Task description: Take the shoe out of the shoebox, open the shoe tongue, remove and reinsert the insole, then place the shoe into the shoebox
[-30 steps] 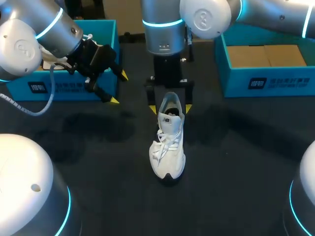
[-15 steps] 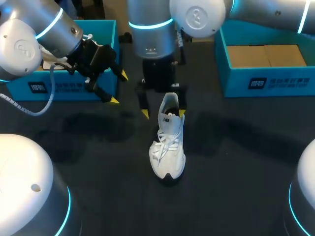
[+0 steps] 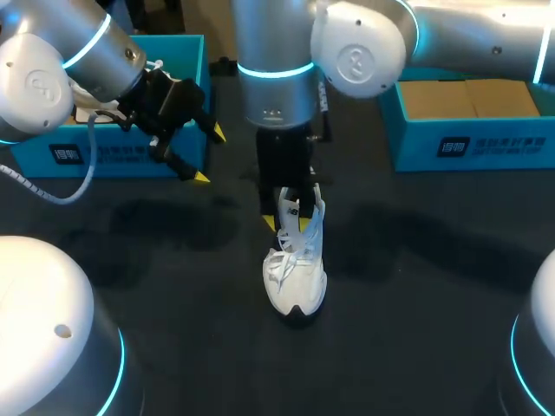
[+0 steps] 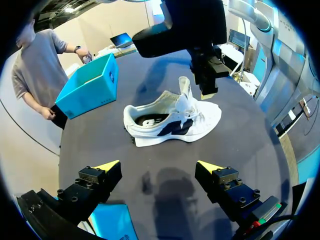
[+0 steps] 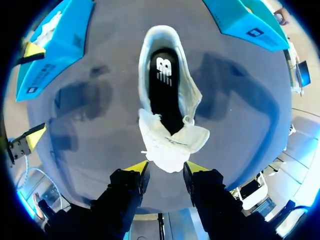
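Right pincer [image 5: 165, 167]: has swung from behind the heel to over the laces; its 2 fingers have narrowed but remain released, flanking the white padded tongue [image 5: 170, 150].
Left pincer [image 3: 209, 155]: unmoved, spread wide, holding nothing.
White lace-up sneaker [image 3: 297, 277]: unshifted, upright on the dark desk [image 3: 416, 260], outside both boxes.
Meaning: tongue-opening looks imminent; black insole [image 5: 162, 90] still seated.

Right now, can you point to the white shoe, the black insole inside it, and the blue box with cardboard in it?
white shoe [image 3: 299, 290]: head view, on its toe.
black insole [image 5: 161, 95]: right wrist view, on its bare black middle.
blue box [image 3: 494, 143]: head view, on its front wall.
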{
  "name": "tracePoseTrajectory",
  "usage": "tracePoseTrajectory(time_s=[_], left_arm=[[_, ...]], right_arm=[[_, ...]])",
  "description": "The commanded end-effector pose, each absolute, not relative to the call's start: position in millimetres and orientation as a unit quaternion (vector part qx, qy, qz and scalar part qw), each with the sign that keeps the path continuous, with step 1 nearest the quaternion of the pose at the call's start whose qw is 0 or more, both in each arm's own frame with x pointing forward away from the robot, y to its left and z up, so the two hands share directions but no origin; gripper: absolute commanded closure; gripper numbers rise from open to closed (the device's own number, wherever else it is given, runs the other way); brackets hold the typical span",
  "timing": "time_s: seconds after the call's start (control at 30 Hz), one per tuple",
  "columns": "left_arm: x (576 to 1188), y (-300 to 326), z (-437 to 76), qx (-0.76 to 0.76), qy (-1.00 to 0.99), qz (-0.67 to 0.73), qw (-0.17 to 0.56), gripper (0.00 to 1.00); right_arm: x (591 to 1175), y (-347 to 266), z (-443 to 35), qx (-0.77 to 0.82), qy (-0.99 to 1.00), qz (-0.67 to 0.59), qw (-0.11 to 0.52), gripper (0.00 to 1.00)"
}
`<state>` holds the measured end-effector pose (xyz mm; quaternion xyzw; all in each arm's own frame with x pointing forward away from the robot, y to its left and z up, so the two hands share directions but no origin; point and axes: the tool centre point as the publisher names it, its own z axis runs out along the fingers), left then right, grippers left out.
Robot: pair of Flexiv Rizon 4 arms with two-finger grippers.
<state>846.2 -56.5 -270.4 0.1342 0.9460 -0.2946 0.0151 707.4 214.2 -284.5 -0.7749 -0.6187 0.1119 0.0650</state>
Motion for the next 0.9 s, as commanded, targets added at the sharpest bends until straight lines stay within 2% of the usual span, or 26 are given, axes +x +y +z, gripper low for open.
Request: tracePoseTrajectory(time_s=[0.03,0.17,0.33,0.67,0.9], left_arm=[[845,-56,-271,0.134,0.946,-0.294,0.016,0.00],[845,-56,-271,0.134,0.946,-0.294,0.016,0.00],[845,-56,-271,0.134,0.946,-0.294,0.016,0.00],[845,-56,-271,0.134,0.946,-0.294,0.016,0.00],[845,-56,-271,0.134,0.946,-0.294,0.016,0.00]], right_arm=[[701,206,-294,-0.777,-0.616,0.104,0.078,0.55],[701,203,-302,-0.778,-0.614,0.101,0.083,0.60],[708,204,-309,-0.773,-0.620,0.097,0.089,0.61],[731,197,-319,-0.762,-0.635,0.095,0.089,0.73],[741,194,-320,-0.756,-0.643,0.094,0.083,0.78]])
